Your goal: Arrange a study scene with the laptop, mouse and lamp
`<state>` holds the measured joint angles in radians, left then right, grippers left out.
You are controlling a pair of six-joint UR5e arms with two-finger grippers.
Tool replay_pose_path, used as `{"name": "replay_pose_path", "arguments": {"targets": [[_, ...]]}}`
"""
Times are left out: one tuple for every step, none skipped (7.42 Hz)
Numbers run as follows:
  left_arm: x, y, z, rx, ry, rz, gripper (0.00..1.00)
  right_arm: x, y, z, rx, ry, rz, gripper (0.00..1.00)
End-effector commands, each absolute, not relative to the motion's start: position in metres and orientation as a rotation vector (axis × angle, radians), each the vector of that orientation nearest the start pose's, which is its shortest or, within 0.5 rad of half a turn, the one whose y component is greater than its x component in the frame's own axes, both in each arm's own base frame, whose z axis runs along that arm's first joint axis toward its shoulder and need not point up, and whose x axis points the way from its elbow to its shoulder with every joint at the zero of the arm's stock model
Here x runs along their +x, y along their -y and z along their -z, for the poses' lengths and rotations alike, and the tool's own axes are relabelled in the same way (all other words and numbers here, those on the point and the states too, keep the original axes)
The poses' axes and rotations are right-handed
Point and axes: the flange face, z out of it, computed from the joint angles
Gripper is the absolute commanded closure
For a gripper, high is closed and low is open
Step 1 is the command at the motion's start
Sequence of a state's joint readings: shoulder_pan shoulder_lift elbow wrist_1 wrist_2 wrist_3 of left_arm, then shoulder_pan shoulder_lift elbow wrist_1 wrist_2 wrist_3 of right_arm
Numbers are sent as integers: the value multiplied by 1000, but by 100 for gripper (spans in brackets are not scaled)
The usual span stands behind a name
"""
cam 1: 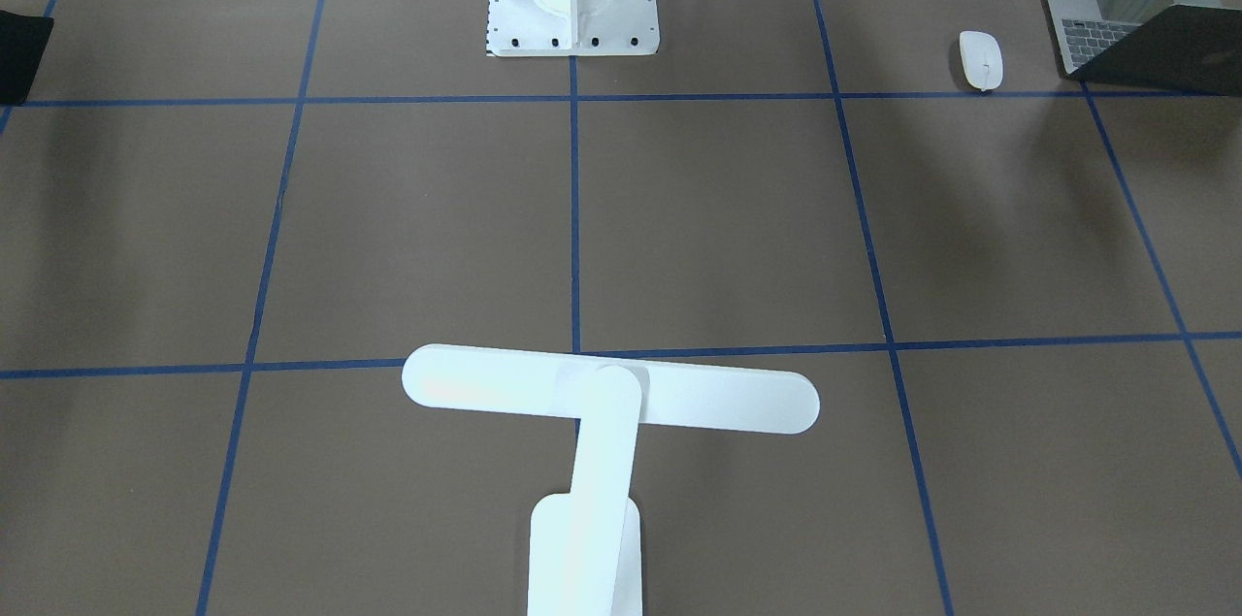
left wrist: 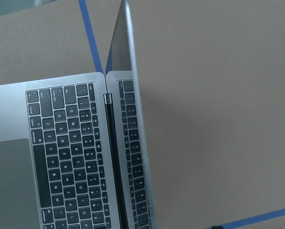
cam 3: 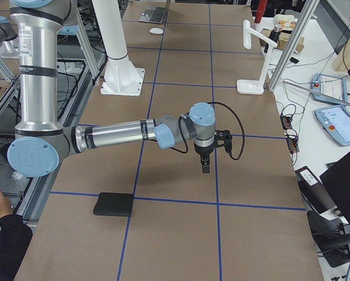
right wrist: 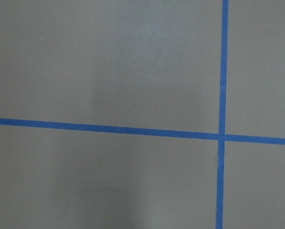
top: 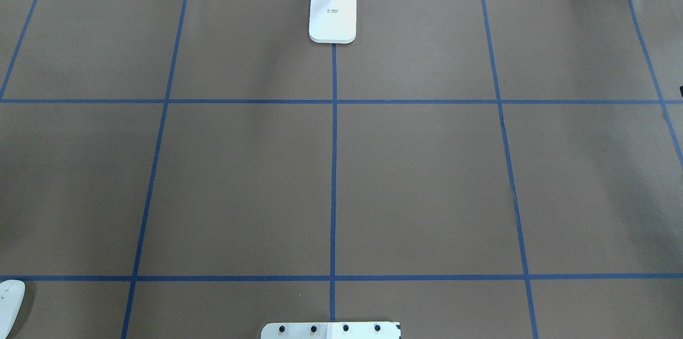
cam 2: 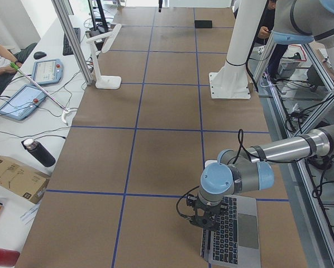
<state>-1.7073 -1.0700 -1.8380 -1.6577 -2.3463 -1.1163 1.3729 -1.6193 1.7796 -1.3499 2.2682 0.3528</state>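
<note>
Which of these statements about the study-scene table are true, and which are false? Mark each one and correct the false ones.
1. The laptop is open. True.
2. The mouse lies on the laptop's keyboard. False: it lies on the table beside the laptop, apart from it.
3. The lamp stands upright on its base. True.
4. The right gripper is at the lamp. False: it hangs over bare table, well away from the lamp.
5. The left gripper hovers above the laptop. True.
</note>
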Motion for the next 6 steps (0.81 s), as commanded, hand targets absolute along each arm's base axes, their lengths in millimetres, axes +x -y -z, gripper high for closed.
{"name": "replay_pose_path", "arguments": {"targets": [[-99, 259, -707, -521, -673, 1234, 100, -28, 491, -558, 164, 763, -17, 0], [-99, 259, -705, -520, -673, 1234, 100, -28, 491, -558, 164, 763, -17, 0], [-99, 263, -693, -520, -691, 1229, 100, -29, 491, -558, 163, 763, -15, 0], [-99, 266, -671, -526, -690, 1230, 100, -28, 491, -558, 164, 763, -17, 0], [-98, 269, -631, -544, -714, 1231, 100, -29, 491, -559, 160, 763, -16, 0], [-98, 272, -587, -549, -719, 1232, 100, -30, 491, -562, 153, 761, -16, 0]]}}
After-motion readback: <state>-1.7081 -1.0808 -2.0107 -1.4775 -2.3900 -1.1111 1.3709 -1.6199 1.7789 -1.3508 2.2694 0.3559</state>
